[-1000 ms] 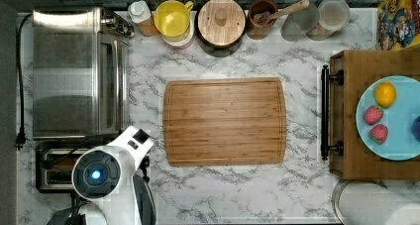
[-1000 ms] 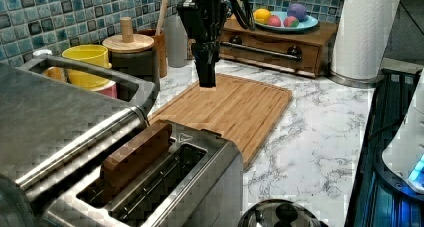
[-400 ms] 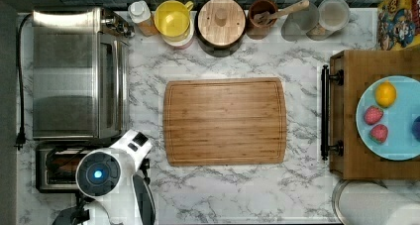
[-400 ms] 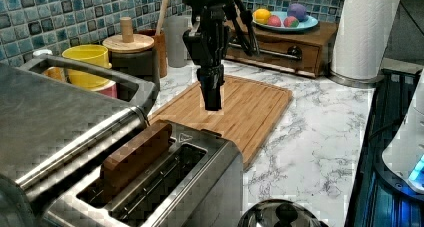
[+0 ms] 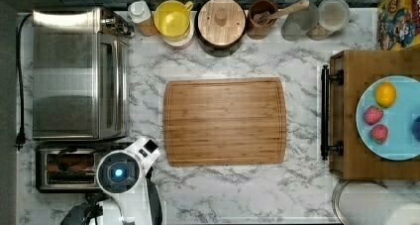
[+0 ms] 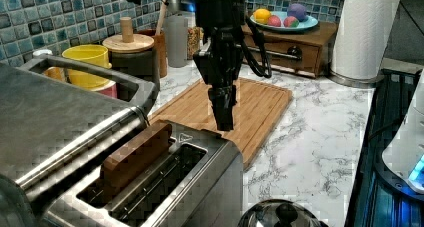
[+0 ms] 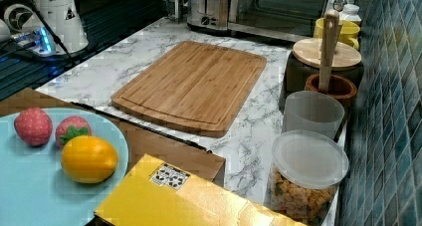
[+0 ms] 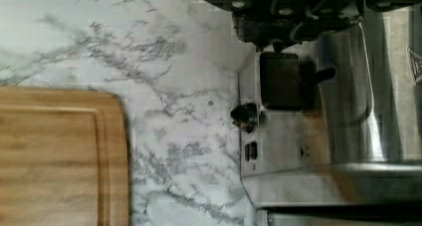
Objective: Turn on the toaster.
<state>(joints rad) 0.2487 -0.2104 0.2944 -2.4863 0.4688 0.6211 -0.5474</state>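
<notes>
Gripper (image 6: 223, 118) above toaster (image 6: 165, 184) end edge

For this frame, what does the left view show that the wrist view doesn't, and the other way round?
Left view: a brown slice standing in one slot of the toaster, the gripper hanging above the toaster's end, and a paper towel roll. Wrist view: the toaster's end from above, with its black lever and a small round knob. Both: the toaster, the cutting board and the marble counter.
</notes>
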